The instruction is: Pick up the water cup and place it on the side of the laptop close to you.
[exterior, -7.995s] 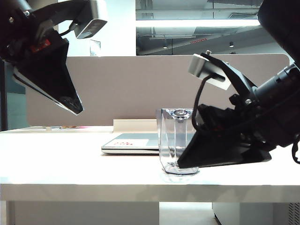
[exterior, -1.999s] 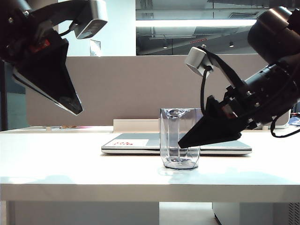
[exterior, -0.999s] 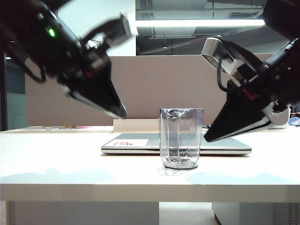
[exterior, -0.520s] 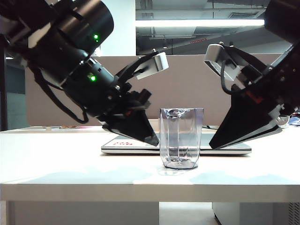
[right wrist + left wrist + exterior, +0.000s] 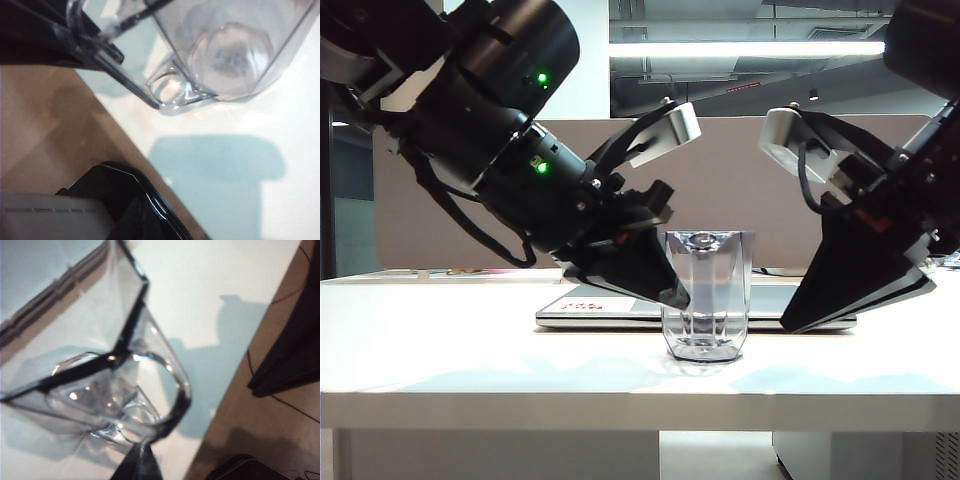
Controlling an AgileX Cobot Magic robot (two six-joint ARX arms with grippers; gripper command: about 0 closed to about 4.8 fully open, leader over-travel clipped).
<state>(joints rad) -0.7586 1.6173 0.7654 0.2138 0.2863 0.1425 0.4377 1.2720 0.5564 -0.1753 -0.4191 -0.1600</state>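
The water cup (image 5: 707, 295) stands upright on the white table (image 5: 470, 340), just in front of the near edge of the laptop (image 5: 610, 306), which lies closed and flat behind it; the cup's faceted base rests on the table, not on the laptop lid. The white-and-red sticker (image 5: 582, 302) on the laptop shows to the left of the cup, partly covered by the left arm. The left gripper (image 5: 672, 298) reaches down from the upper left with its dark pointed tip at the cup's left wall, about level with the middle of the cup; whether it touches the wall cannot be told from the exterior view. Its jaws are drawn together, with nothing between them. In the left wrist view the water cup (image 5: 100, 375) fills the left part of the picture, seen from above and very close, its rim and clear walls blurred, with the gripper's dark tip (image 5: 139, 467) just beside the cup's lower edge. The right gripper (image 5: 790, 325) hangs to the right of the cup, apart from it, its tip low near the laptop's right end; its jaws are likewise closed and empty. In the right wrist view the water cup (image 5: 225, 50) lies ahead on the table.
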